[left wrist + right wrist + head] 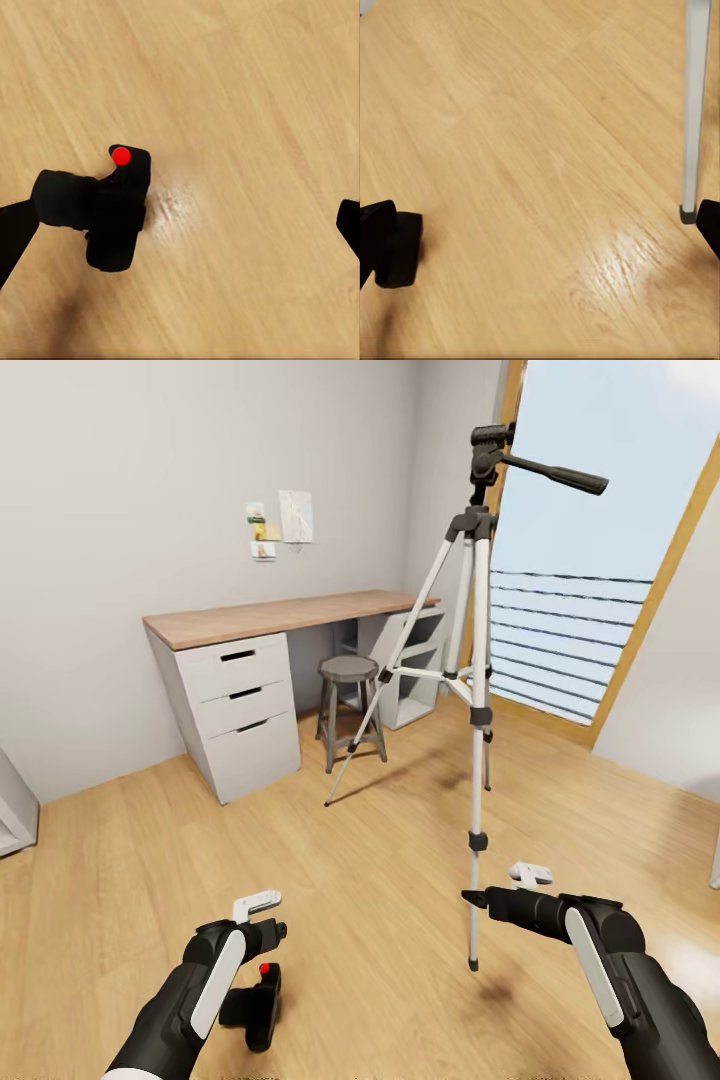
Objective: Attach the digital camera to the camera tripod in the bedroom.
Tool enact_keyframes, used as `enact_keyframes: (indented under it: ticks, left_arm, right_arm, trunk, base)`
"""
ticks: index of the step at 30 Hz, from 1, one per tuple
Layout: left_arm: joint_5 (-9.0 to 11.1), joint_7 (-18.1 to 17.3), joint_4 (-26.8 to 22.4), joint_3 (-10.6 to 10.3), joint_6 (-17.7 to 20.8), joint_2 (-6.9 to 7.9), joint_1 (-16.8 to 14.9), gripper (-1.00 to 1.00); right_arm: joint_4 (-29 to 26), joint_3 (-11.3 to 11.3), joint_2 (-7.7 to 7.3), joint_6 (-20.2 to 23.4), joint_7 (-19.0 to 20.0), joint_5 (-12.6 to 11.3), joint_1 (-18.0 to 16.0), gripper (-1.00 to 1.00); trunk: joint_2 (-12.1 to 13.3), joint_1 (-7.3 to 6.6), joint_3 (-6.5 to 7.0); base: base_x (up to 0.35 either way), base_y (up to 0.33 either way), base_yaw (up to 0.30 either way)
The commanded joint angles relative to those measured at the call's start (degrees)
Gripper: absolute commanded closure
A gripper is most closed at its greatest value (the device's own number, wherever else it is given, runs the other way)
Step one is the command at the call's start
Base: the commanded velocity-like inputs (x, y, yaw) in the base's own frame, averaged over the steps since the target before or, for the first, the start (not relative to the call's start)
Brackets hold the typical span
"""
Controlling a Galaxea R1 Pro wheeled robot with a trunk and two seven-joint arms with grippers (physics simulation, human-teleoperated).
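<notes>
1. Small black boxy digital camera with red dot on top point(116, 217): lies on the light wood plank floor point(330, 900), at about 7 o'clock in the head view, just under the left forearm. In the left wrist view it sits toward one finger, off the midline between the two.

2. Left gripper point(180, 232): fingers spread wide, released, holding nothing; one dark finger point(13, 232) overlaps the camera's edge in the picture, the other shows at the far side. It hangs above the camera.

3. Right gripper point(540, 240): fingers apart, grasping nothing; it hangs just beside the tripod's nearest leg foot.

4. Tall silver-white three-legged camera tripod with black joints and long black pan handle point(478, 660): stands upright at about 1 o'clock, its dark grey head high against the wood-framed window point(600, 560). Nearest foot at about 5 o'clock.

5. Wood-topped white desk point(240, 660) with short grey stool point(350, 705): at about 11 to 12 o'clock, well apart from the camera.

6. Step in hand, as judged: picking up the camera. Shift the left gripper sideways until the camera body sits midway between the fingers, then lower and close across the narrower sides, keeping clear of the lens bump.

7. Risk, as judged: an off-centre close may push the camera along the floor.
</notes>
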Motion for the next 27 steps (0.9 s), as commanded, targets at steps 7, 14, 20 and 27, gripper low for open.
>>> enact_keyframes:
  ticks: [7, 14, 20, 27]
  left_arm:
    - [0.52, 0.77, -0.07, -0.08, 0.05, 0.08, -0.02, -1.0]
    - [0.51, 0.8, -0.07, -0.08, 0.05, 0.1, -0.02, -1.0]
    - [0.51, 0.79, -0.07, -0.08, 0.05, 0.1, -0.02, -1.0]
    - [0.51, 0.75, -0.07, -0.08, 0.05, 0.08, -0.02, -1.0]
  right_arm:
    - [-0.03, -0.06, 0.16, 0.28, 0.3, 0.07, -0.04, -1.0]
    - [-0.03, -0.06, 0.12, 0.29, 0.3, 0.07, -0.04, -1.0]
    - [-0.03, -0.04, 0.04, 0.29, 0.32, 0.07, -0.04, -1.0]
    - [-0.08, 0.07, -0.06, 0.41, 0.42, 0.04, -0.04, -1.0]
  trunk:
    - [-0.12, 0.17, -1.61]
    - [-0.21, 0.35, -3.16]
    - [-0.29, 0.5, -4.49]
    - [-0.39, 0.68, -6.04]
  base:
    - [0.0, 0.0, 0.0]
    - [0.0, 0.0, 0.0]
    - [0.0, 0.0, 0.0]
    - [0.0, 0.0, 0.0]
